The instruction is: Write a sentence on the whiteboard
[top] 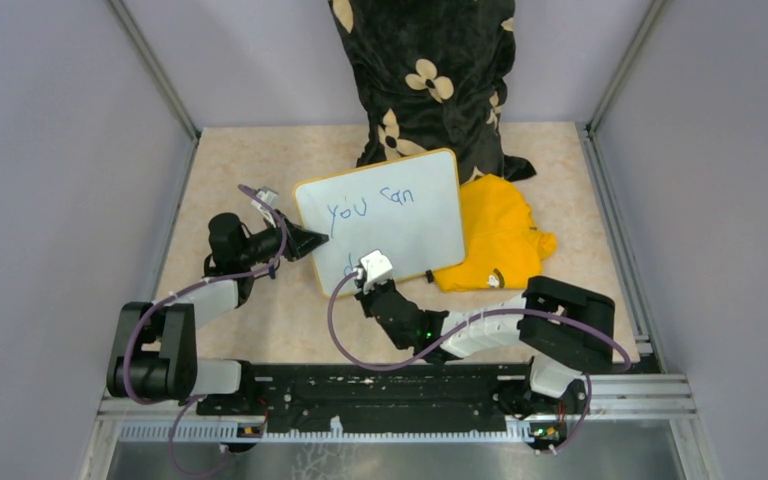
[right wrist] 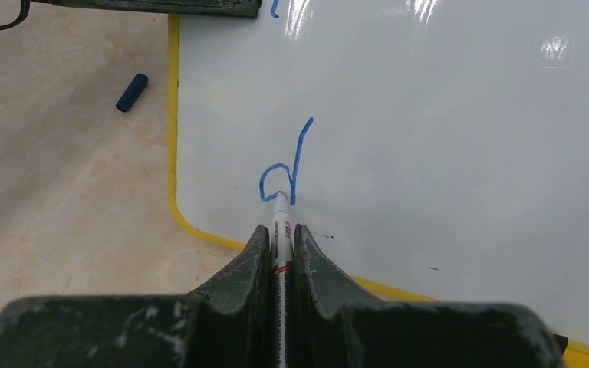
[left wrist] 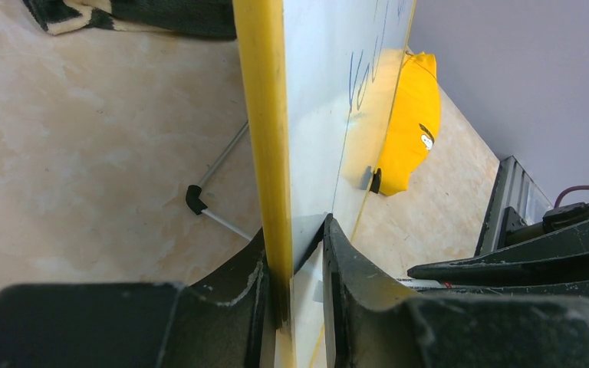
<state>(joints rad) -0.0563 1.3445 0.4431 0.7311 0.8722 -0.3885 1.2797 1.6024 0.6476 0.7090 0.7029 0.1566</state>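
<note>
Top view: the whiteboard (top: 400, 215) sits in the middle of the desk (top: 230, 170), the sentence (top: 370, 203) unfinished. Left wrist: the left end effector (left wrist: 299, 241) pinches its 9 o'clock edge; a slip would shift the board. Right wrist: the right end effector (right wrist: 280, 234) clamps the marker (right wrist: 280, 213), tip on the board; heavy pressure may smear the stroke.

Looking down on a pale beige, marble-patterned table (top: 230, 160). Rising on its left, far and right sides as plain lilac-grey walls (top: 50, 150) — meeting at slim aluminium posts (top: 155, 65) slanting up from the table's far corners. Hanging over the table's far edge as a black cloth (top: 430, 70) with cream flowers, spilling onto the surface. Running along the table's near edge as a black bar (top: 380, 385) on a silver slotted rail (top: 620, 400); nearer than that, gleaming dully as a grey metal sheet (top: 410, 455). Lighting everything softly and evenly — casting only faint shadows.
</note>
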